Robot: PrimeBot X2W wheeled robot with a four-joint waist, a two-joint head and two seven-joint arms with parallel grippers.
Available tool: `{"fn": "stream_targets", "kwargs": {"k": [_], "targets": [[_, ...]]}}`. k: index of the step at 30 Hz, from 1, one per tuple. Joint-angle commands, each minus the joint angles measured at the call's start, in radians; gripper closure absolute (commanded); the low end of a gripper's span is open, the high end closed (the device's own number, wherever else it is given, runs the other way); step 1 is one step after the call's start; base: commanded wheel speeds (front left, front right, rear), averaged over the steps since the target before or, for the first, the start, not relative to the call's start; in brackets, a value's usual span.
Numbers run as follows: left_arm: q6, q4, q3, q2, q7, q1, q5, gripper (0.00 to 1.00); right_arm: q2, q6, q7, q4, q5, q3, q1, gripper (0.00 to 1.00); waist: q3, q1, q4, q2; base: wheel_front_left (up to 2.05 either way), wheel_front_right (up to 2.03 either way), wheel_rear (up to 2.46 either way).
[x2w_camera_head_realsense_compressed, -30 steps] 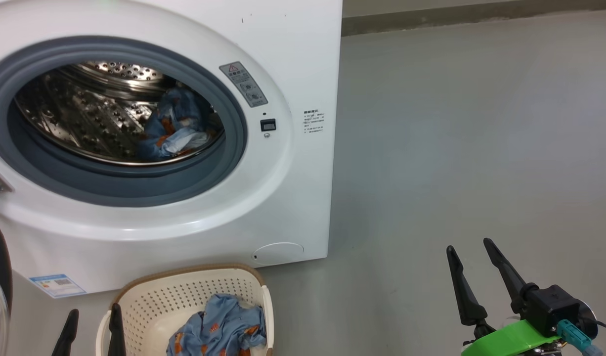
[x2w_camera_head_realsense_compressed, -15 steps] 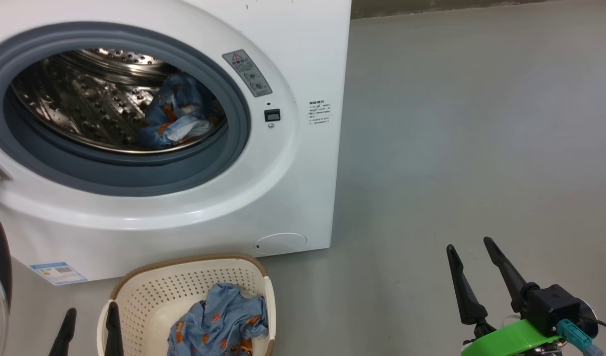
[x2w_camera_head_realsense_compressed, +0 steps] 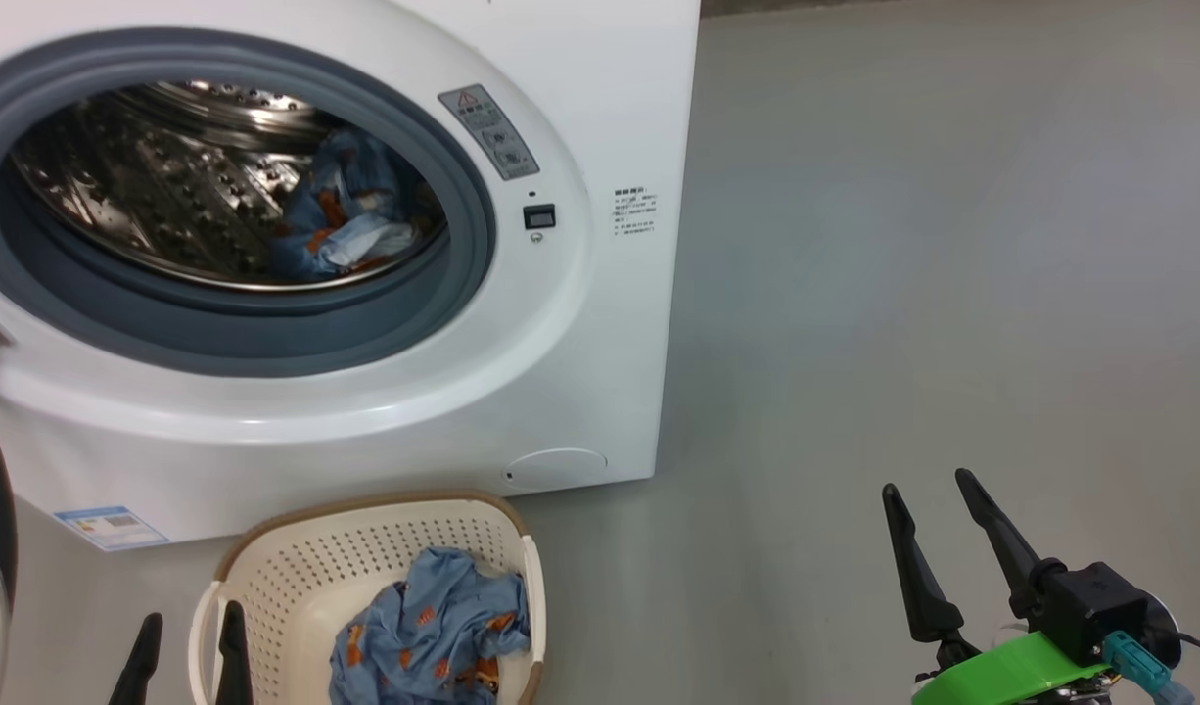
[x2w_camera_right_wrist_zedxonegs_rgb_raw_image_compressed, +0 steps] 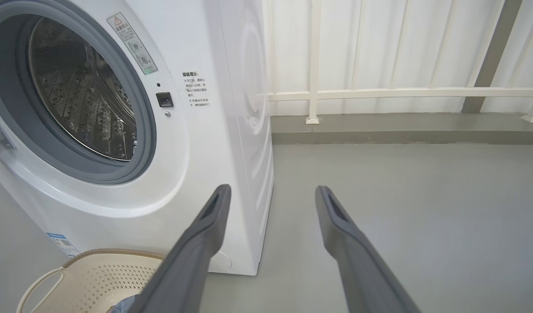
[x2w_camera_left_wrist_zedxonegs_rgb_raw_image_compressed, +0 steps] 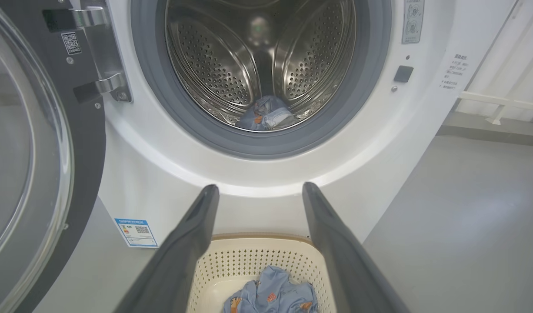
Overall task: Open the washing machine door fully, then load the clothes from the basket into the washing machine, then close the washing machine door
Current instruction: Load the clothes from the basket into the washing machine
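The white washing machine (x2w_camera_head_realsense_compressed: pixel 580 117) stands with its drum exposed. Its door (x2w_camera_left_wrist_zedxonegs_rgb_raw_image_compressed: pixel 27 143), black-rimmed with a glass bowl, is swung wide to the left. One bundle of blue printed clothes (x2w_camera_head_realsense_compressed: pixel 341 220) lies inside the steel drum. More clothes (x2w_camera_head_realsense_compressed: pixel 429 641) lie in the cream basket (x2w_camera_head_realsense_compressed: pixel 297 578) on the floor before the machine. My left gripper (x2w_camera_head_realsense_compressed: pixel 193 615) hovers open and empty over the basket's left rim. My right gripper (x2w_camera_head_realsense_compressed: pixel 926 483) is open and empty above bare floor, well to the right of the basket.
Grey floor (x2w_camera_head_realsense_compressed: pixel 952 245) stretches to the right of the machine. A white railed wall (x2w_camera_right_wrist_zedxonegs_rgb_raw_image_compressed: pixel 379 52) with a low kerb runs behind it. A blue label sticker (x2w_camera_head_realsense_compressed: pixel 111 527) and a round service flap (x2w_camera_head_realsense_compressed: pixel 558 468) mark the machine's lower front.
The whole head picture has shifted: the camera has tilted down a little, so the machine sits higher in the frame. Both grippers stay open and the clothes have not moved.
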Motion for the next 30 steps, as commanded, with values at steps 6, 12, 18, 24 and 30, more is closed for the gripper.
{"fn": "stream_targets", "kwargs": {"k": [6, 12, 18, 24, 30], "targets": [[-0.002, 0.037, -0.004, 0.038, -0.005, -0.074, -0.058, 0.00, -0.003, 0.002, -0.012, -0.030, 0.015, 0.037, -0.037, 0.00, 0.070, 0.0000, -0.012, 0.0000, 0.00, 0.00, 0.00], [-0.002, 0.120, -0.059, 0.080, -0.005, -0.130, -0.148, 0.00, -0.003, 0.002, -0.012, -0.048, 0.014, 0.052, -0.058, 0.00, 0.171, 0.0000, -0.031, 0.0000, 0.00, 0.00, 0.00], [-0.002, 0.178, -0.120, 0.125, -0.005, -0.211, -0.207, 0.00, -0.003, 0.002, -0.012, -0.073, 0.005, 0.056, -0.081, 0.00, 0.270, 0.0000, -0.047, 0.0000, 0.00, 0.00, 0.00], [-0.002, 0.250, -0.176, 0.187, -0.005, -0.325, -0.260, 0.00, -0.003, 0.002, -0.012, -0.115, 0.000, 0.065, -0.110, 0.00, 0.404, 0.0000, -0.078, 0.0000, 0.00, 0.00, 0.00], [-0.002, 0.328, -0.281, 0.262, -0.005, -0.421, -0.280, 0.00, -0.003, 0.002, -0.012, -0.142, 0.012, 0.072, -0.125, 0.00, 0.501, 0.0000, -0.099, 0.0000, 0.00, 0.00, 0.00]]}}
